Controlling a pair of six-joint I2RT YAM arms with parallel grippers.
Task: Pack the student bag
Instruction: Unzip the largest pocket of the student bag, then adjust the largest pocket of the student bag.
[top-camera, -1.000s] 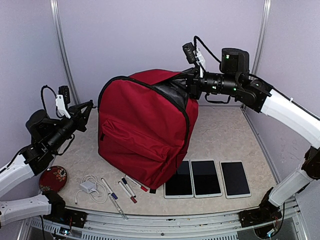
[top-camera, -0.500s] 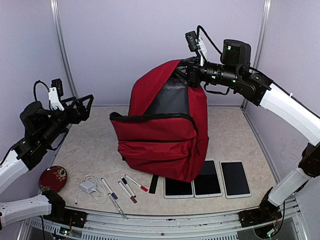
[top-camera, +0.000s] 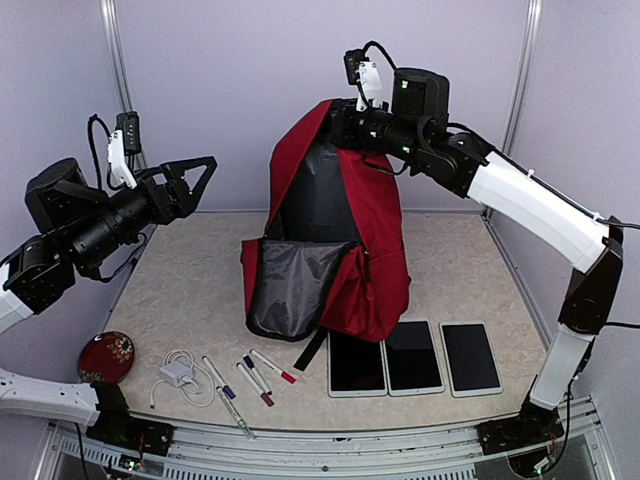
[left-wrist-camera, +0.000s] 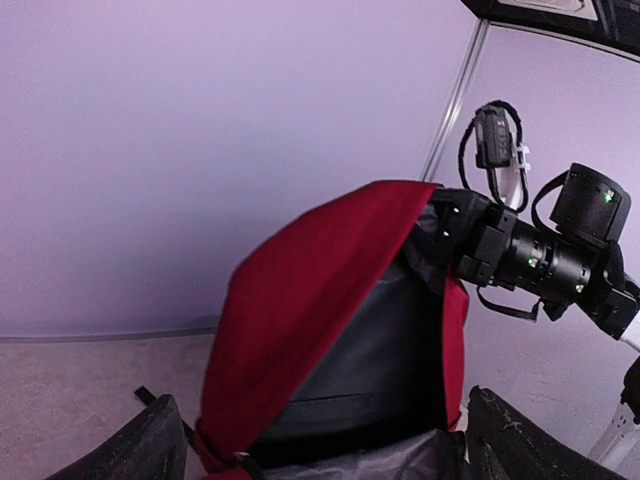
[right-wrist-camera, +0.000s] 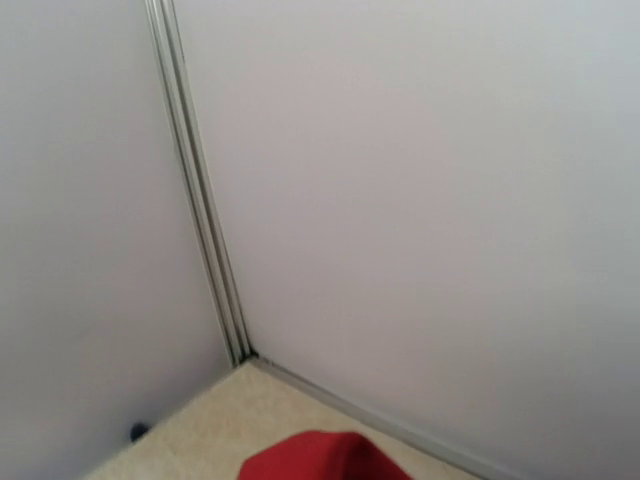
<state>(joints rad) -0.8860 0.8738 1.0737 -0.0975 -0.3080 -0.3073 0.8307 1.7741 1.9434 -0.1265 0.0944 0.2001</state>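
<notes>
The student bag (top-camera: 380, 250) hangs upright over the middle of the table, dark red with a dark inside. My right gripper (top-camera: 338, 122) is shut on its top edge and holds it up. The front panel hangs down and forward, showing grey lining (top-camera: 290, 290). My left gripper (top-camera: 200, 185) hovers open in the air to the left of the bag, apart from it. The left wrist view looks between the open fingers (left-wrist-camera: 140, 450) at the bag (left-wrist-camera: 300, 300) and its dark opening. Only a red bit of the bag (right-wrist-camera: 315, 458) shows in the right wrist view; its fingers are out of view.
Three dark tablets (top-camera: 413, 356) lie side by side in front of the bag, at the front right. Several markers (top-camera: 255, 378), a white charger with its cable (top-camera: 178, 375) and a round red case (top-camera: 106, 357) lie at the front left.
My right gripper has pulled the bag's top up and to the left, with the bag hanging upright. The front panel has dropped open. My left gripper has opened, let go of the bag and risen.
</notes>
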